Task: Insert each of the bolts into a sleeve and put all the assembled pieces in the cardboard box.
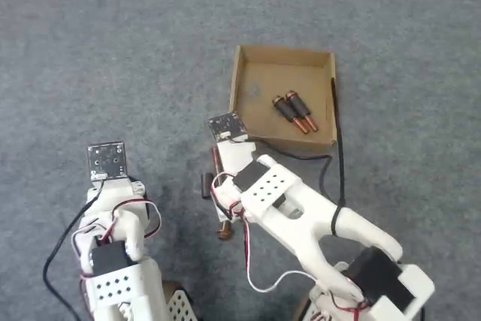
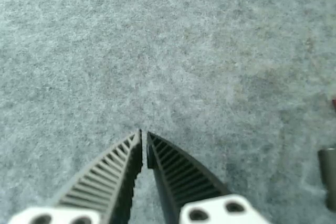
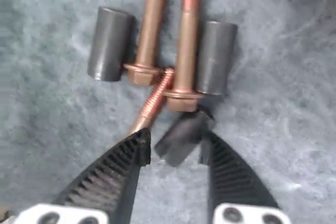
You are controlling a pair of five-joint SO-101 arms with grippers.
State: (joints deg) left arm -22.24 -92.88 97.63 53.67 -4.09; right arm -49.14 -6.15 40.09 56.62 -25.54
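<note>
Clutter at the right gripper: I saw a first copper bolt point(image 3: 150, 22) and a second copper bolt point(image 3: 187, 35) lying side by side, heads toward the gripper. A first dark sleeve point(image 3: 110, 43) lay on the outer side of one and a second dark sleeve point(image 3: 215, 56) just beside the other.
Slanted piece: a third bolt point(image 3: 152, 100) lay at an angle, its threaded tip touching the two heads and its other end hidden behind one finger.
Right gripper: the right gripper point(image 3: 176, 142) was partly open over the grey carpet point(image 1: 113, 58), with a third sleeve point(image 3: 181, 132) lying tilted between its fingers. I could not tell whether either finger touched it.
Obstruction from above: the right arm point(image 1: 301, 208) covered most of that pile. An exposed sleeve point(image 1: 206, 184) showed beside it and an exposed bolt head point(image 1: 224, 232) near its red wires.
Container: the cardboard box point(image 1: 234, 92) sat open just beyond the right arm's wrist, with a black cable point(image 1: 338, 125) running along one side wall.
Contents: a first assembled piece point(image 1: 284, 107) and a second assembled piece point(image 1: 301, 113) lay side by side on the box floor, copper tips toward the near wall.
Left gripper: the left gripper point(image 2: 144, 139) was pinched closed, its fingertips meeting over bare carpet. It was well apart from the box, with a dark cylinder point(image 2: 328, 182) off to one side.
</note>
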